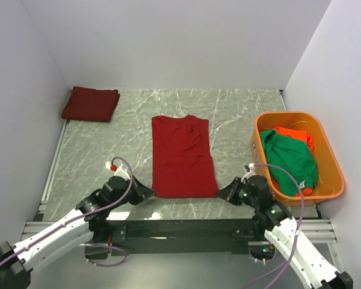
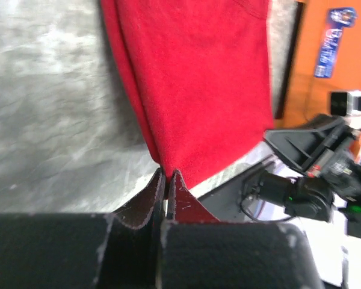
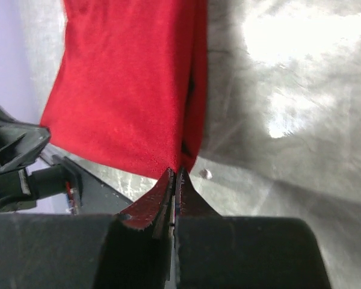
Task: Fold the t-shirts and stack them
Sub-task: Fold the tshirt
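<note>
A crimson t-shirt (image 1: 182, 156) lies on the marble table, folded into a long strip with its hem toward me. My left gripper (image 1: 150, 192) is shut on the hem's near left corner. In the left wrist view its fingertips (image 2: 167, 174) pinch the cloth (image 2: 198, 90). At the near right corner my right gripper (image 1: 221, 194) is shut too, its tips (image 3: 175, 173) closed on the shirt (image 3: 126, 90). A darker red folded t-shirt (image 1: 90, 103) rests at the back left. A green t-shirt (image 1: 289, 158) and an orange-red t-shirt (image 1: 296, 133) sit crumpled in the tub.
The rigid orange plastic tub (image 1: 331, 159) stands at the right side of the table, close to my right arm. White walls close in the table on the left, back and right. A black rail (image 1: 180, 229) runs along the near edge.
</note>
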